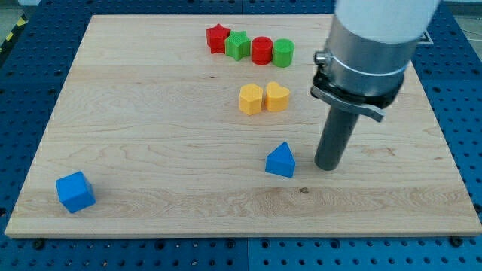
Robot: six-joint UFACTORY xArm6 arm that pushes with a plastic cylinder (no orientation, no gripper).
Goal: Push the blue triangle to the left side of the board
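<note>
The blue triangle (281, 159) lies on the wooden board (151, 135), a little right of the middle and toward the view's bottom. My tip (327, 165) rests on the board just to the right of the blue triangle, with a small gap between them. The rod rises from the tip to the grey and white arm body at the view's top right.
A blue cube (75, 191) sits near the bottom left corner. A red star (218, 38), green block (238, 46), red cylinder (261, 50) and green cylinder (283, 53) form a row at the top. A yellow block (251, 98) and a yellow heart (277, 97) lie above the triangle.
</note>
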